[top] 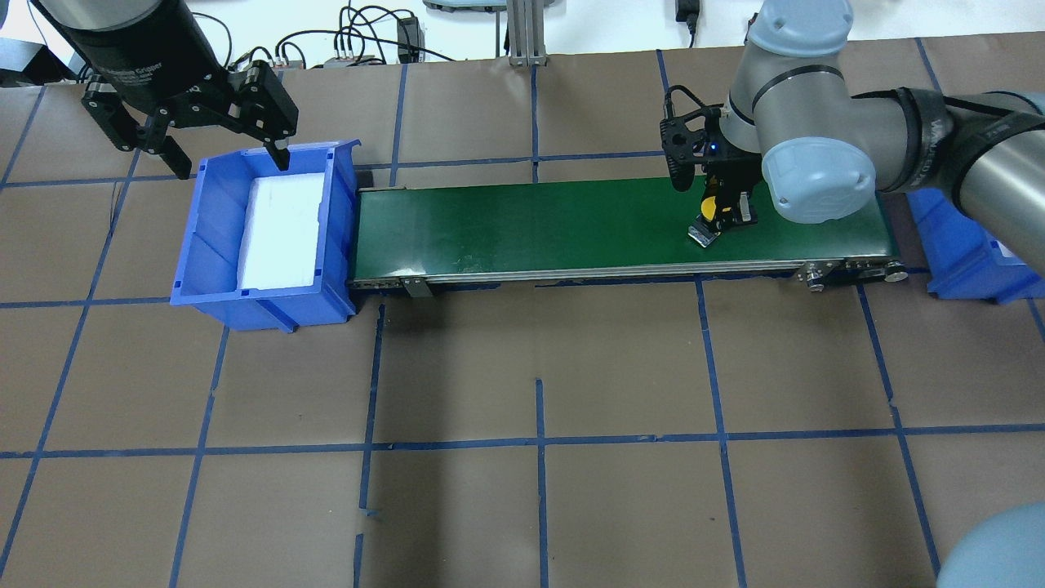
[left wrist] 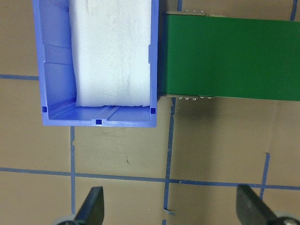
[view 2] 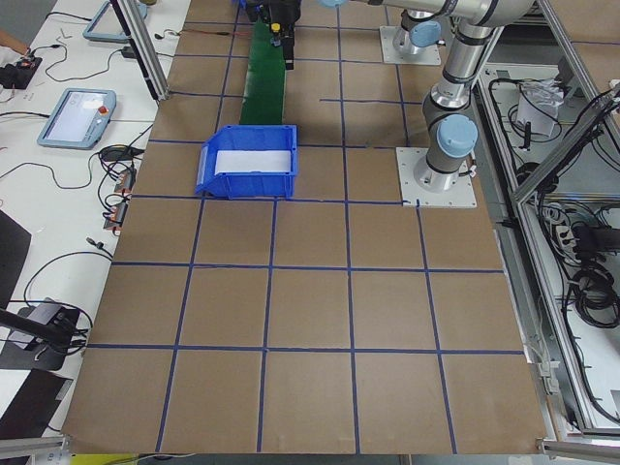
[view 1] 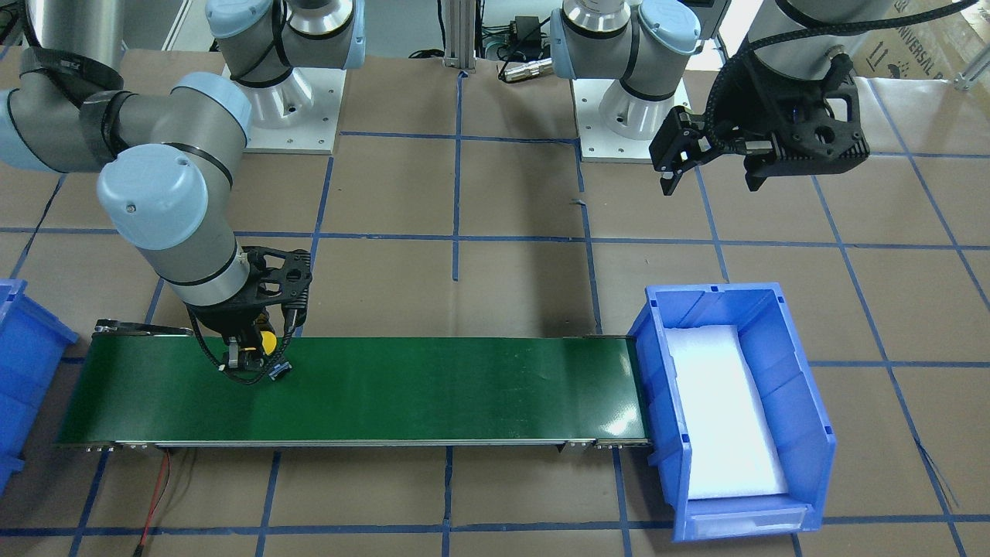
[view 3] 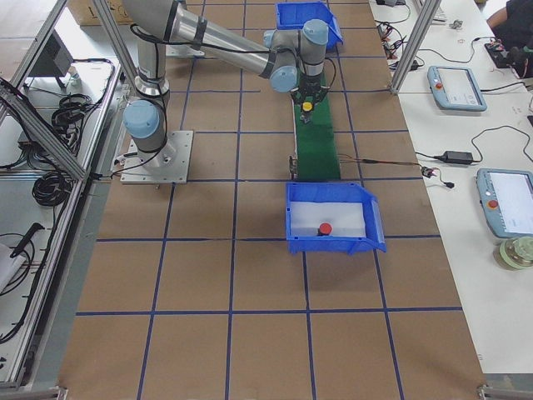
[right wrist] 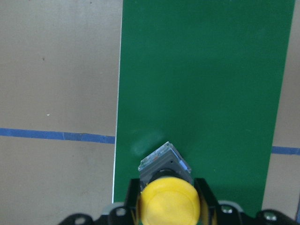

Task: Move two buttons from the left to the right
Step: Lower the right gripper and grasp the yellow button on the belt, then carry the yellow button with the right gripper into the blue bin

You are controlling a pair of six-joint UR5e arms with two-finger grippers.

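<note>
- A brown worktop (top: 571, 367) marked with blue tape lines is spread under both hands.
- A long green belt (top: 531, 224) is laid across the worktop. The right hand (top: 725, 214) is held over it, and the left hand (top: 233, 163) is held off its other end.
- A blue bin (top: 211, 237) with a white pad (top: 282, 229) inside is set at the belt end by the left hand, partly under that hand.
- A second blue bin (view 3: 333, 245) is placed past the belt end that is nearer the right hand.
- The left hand is spread wide over the back rim of the first bin, and nothing is held in it.
- The right hand is pointed down, and the yellow button (right wrist: 168, 201) is clamped between its two fingers.
- The grey block (right wrist: 165, 164) of that button is stuck out below the fingers, close over the belt. Whether the belt is touched cannot be told.
- The red button (view 3: 326, 228) is seen lying on white padding (view 3: 341, 218) in the second bin, well away from both hands.
</note>
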